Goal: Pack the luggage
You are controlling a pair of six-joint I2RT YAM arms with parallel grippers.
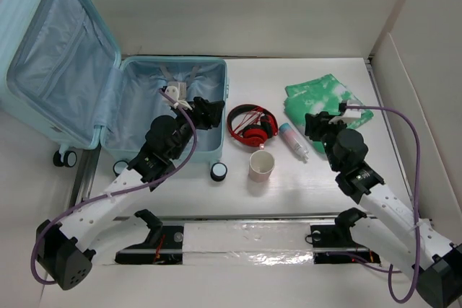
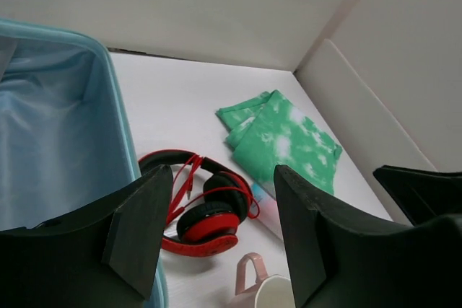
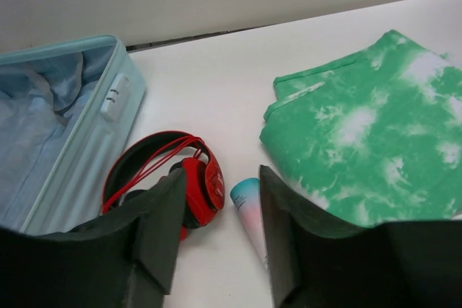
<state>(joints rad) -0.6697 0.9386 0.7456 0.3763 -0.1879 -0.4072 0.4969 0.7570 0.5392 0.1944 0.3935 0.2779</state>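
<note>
The luggage [image 1: 61, 55] lies open at the table's far-left corner, with nothing visibly packed. Headphones [image 1: 253, 126], cloth [image 1: 325, 99], bottle [image 1: 294, 141] and cup [image 1: 262, 166] remain outside. Left gripper [image 1: 209, 113] and right gripper [image 1: 315, 124] are spread, empty.

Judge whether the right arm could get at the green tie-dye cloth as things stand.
Probably yes: the right gripper is open at the near edge of the green cloth, and nothing lies on the cloth or between them.

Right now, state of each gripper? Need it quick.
Left gripper: open, holding nothing, over the rim of the pale aqua-blue hard-shell suitcase.
Right gripper: open, holding nothing.
</note>
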